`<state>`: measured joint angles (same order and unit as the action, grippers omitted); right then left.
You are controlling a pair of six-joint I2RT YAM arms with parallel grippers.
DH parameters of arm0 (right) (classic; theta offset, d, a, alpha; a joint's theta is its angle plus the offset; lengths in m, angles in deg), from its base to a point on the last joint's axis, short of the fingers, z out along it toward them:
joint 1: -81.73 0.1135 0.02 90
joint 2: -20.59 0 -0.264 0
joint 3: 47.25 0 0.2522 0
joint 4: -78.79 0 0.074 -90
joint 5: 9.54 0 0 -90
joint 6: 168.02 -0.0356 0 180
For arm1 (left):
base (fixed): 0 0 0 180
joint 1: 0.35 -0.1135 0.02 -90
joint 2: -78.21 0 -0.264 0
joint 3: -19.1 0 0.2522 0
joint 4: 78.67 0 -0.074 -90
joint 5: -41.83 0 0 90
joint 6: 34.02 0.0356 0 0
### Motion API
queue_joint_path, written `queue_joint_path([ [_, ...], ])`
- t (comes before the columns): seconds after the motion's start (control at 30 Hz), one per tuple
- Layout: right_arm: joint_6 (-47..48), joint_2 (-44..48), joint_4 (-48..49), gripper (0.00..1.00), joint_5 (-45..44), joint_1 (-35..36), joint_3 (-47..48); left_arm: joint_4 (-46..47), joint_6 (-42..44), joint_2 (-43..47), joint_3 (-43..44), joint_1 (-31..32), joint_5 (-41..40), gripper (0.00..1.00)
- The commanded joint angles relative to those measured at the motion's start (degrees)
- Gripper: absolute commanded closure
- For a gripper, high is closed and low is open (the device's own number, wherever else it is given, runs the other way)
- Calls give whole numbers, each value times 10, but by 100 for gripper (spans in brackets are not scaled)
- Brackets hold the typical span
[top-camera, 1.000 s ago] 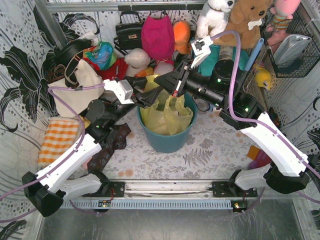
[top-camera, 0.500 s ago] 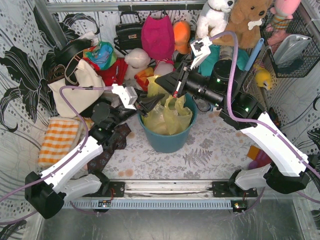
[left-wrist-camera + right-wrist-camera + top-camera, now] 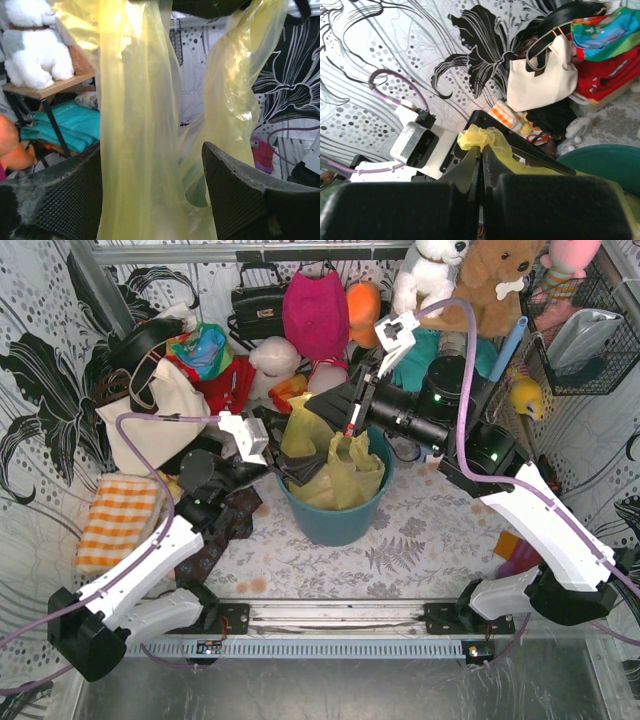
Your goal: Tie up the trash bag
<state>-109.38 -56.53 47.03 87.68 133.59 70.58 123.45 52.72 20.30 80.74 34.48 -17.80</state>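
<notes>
With the right gripper (image 3: 481,150) pinched tight on a tuft of the trash bag (image 3: 345,475), held up above the teal bin (image 3: 330,525) it lines, and the left gripper (image 3: 152,170) gaping around a hanging strip without clamping it, an off-centre close could miss the slippery film, and a hard pull may tear it.

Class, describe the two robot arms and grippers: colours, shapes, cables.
The left arm and right arm have white shells over black joints, each trailed by a purple cable. Green lights glow on the right. The left gripper and right gripper have black tapered fingers.
</notes>
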Motion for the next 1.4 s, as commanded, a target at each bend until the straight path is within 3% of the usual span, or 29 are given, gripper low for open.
queue_joint_path([
  [0.0, 6, -15, 18, 100, 55, 2, 27, 59, -23, -17, 34, -3, 51, 19],
  [0.13, -5, -21, 34, 100, 80, 1, 22, 128, -53, -38, 33, -4, 43, 23],
  [0.33, -12, -20, 42, 100, 99, 2, 10, 219, -94, -69, 37, -14, 109, 44],
  [0.5, -7, -12, 36, 100, 88, 2, 4, 222, -122, -94, 59, -30, 213, 85],
  [0.6, -1, -6, 31, 100, 71, 2, 4, 213, -134, -96, 58, -39, 244, 100],
  [0.97, 22, 37, 37, 100, -19, 2, -22, 70, -53, -63, 35, -51, 234, 100],
  [1.2, 26, 72, 35, 100, -98, 1, -56, 35, -32, -47, 17, -52, 205, 100],
  [1.37, 29, 79, 34, 100, -107, 2, -64, 23, -25, -41, 7, -52, 176, 100],
])
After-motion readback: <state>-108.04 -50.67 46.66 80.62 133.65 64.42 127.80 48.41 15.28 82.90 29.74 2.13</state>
